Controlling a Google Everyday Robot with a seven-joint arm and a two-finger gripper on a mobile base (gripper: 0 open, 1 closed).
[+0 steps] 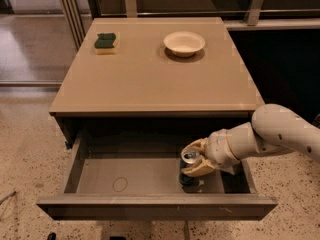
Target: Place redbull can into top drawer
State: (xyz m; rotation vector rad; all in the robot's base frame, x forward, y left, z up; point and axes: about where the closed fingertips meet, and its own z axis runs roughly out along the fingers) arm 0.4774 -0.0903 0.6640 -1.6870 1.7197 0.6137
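Note:
The top drawer (pixel 150 206) is pulled open below the tan tabletop, with a faint ring mark on its grey floor at the left. The redbull can (pixel 189 167) stands upright on the drawer floor at the right, its silver top showing. My gripper (pixel 192 160) reaches in from the right, inside the drawer, with its tan fingers (pixel 200 170) on either side of the can's upper part, opening to release it.
On the tabletop (pixel 150 79) a white bowl (pixel 184 43) sits at the back right and a green and yellow sponge (pixel 105 42) at the back left. My white arm (pixel 270 134) crosses the drawer's right side. Speckled floor surrounds the cabinet.

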